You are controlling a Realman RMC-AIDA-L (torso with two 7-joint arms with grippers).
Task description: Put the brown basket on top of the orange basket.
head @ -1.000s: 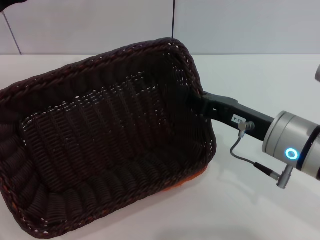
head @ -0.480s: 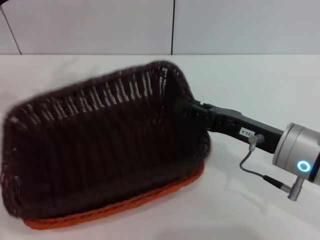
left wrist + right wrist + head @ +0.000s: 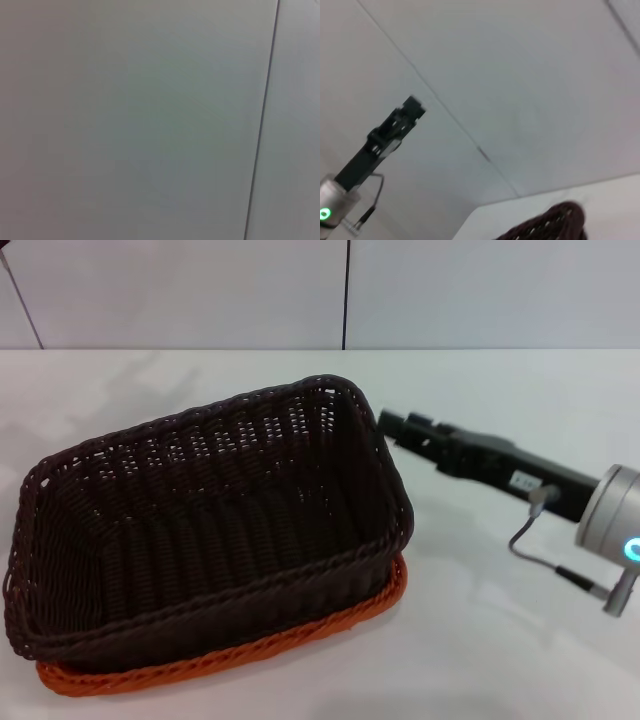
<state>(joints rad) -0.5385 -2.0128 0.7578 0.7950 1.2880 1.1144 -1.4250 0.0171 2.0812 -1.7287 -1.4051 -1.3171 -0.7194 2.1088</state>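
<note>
The brown basket (image 3: 210, 525) sat nested in the orange basket (image 3: 300, 635), of which only the rim showed along the near and right sides. The right gripper (image 3: 392, 425) hung just beside the brown basket's far right corner, not touching it. Its jaws held nothing, but how far apart they stood I cannot tell. In the right wrist view a gripper (image 3: 412, 107) appeared far off against the wall, above a piece of the brown basket (image 3: 550, 225).

I judge that the step in hand was the retreat. You did well to draw the arm away at the same height, so that no finger hooked the woven rim and pulled the basket askew.

Half a second before, the gripper was clamped on that rim and the basket was blurred with motion; now it was released and lay level. The left arm showed nowhere on the white table (image 3: 500, 640).
</note>
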